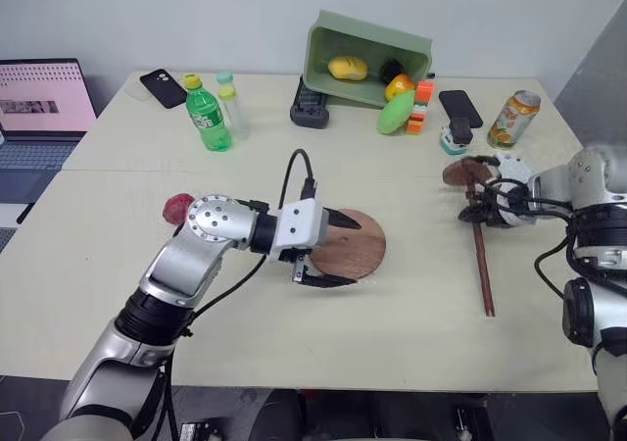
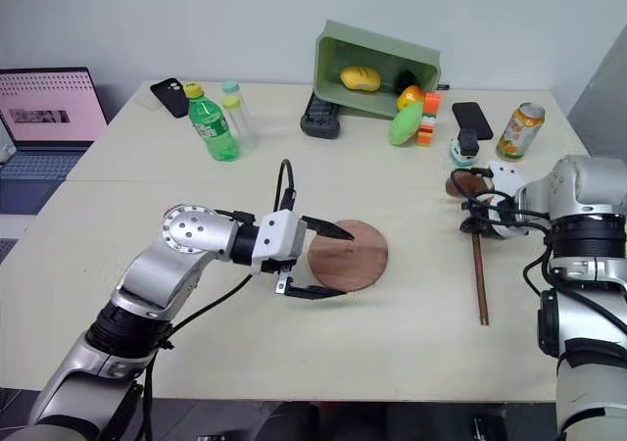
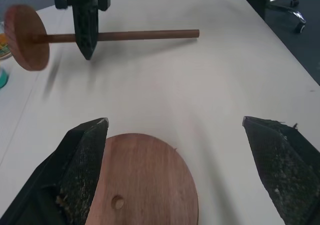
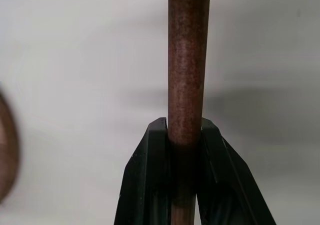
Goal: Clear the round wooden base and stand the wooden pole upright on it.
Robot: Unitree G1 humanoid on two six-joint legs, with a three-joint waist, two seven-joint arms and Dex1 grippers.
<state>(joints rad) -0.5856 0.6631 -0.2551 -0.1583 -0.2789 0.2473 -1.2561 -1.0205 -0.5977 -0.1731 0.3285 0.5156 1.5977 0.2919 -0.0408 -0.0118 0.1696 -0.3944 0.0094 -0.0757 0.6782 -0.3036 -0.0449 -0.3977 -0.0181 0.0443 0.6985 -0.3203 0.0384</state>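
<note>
Two grippers busy, right gripper (image 4: 185, 135) clamped on the wooden pole (image 1: 481, 255) near its disc end at the right, left gripper (image 1: 328, 249) fingers spread wide over the round wooden base (image 1: 355, 246) mid-table, pole and base well apart.

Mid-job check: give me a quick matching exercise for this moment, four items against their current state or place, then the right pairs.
Items:
1. right tool
2. left tool
3. round wooden base
4. green bin

States:
A. tipped on its side at the far edge of the table
B. shut on the wooden pole
C. flat on the table, nothing resting on it
D. open, one finger over the disc's edge

Pairs: 1-B, 2-D, 3-C, 4-A
</note>
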